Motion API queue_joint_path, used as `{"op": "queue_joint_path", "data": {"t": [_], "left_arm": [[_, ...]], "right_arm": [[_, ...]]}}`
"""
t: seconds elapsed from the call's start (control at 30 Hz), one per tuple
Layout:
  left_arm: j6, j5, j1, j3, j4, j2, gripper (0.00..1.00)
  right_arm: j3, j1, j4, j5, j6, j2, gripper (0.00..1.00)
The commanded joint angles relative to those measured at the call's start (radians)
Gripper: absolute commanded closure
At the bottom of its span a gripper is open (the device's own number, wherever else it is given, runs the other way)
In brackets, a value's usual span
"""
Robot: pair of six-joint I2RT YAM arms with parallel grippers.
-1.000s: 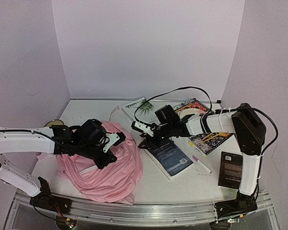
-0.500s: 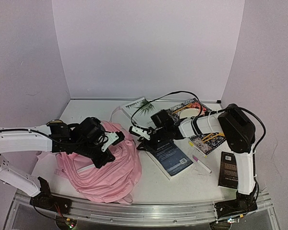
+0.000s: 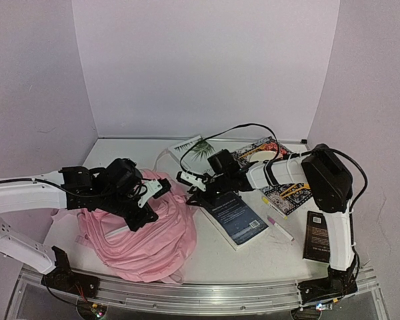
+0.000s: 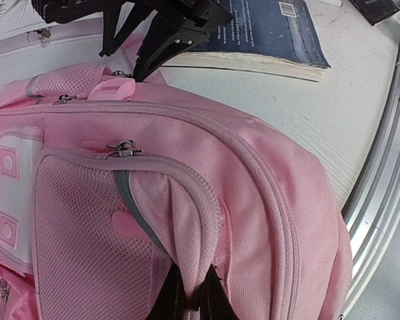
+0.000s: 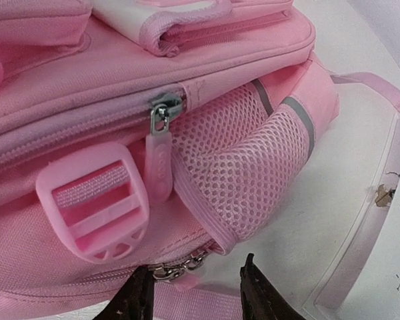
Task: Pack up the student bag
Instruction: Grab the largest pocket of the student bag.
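At the left of the surface [image 3: 217, 260], the pink backpack [image 3: 153, 240] lies slumped, the left end effector [image 4: 190, 287] pinching a pocket fold [image 4: 187, 213], apparently to steady it, while the right end effector [image 5: 193, 293], spread, frames a zipper pull [image 5: 180, 273].

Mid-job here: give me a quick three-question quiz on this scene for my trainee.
1. True or false: the left gripper is shut on the student bag's fabric.
2. What shows between the right gripper's open jaws? A) a zip pull B) a pencil C) a coin
3. What colour is the book lying nearest the bag?
Key: 1 true; 2 A; 3 dark blue.
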Motion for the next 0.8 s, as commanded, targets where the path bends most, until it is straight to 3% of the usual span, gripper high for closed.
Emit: {"op": "queue_joint_path", "data": {"t": [0.0,0.4,0.77], "left_arm": [[0.022,0.016,-0.003,0.076,0.076,-0.081,1.00],[0.052,0.008,-0.003,0.072,0.075,-0.141,1.00],[0.047,0.009,-0.003,0.062,0.075,-0.141,1.00]], "right_arm": [[-0.006,0.000,-0.031,0.002,0.019,-0.011,0.55],[-0.079,-0.001,-0.012,0.029,0.040,-0.035,0.55],[-0.106,0.000,0.073,-0.105,0.074,-0.068,0.53]]}}
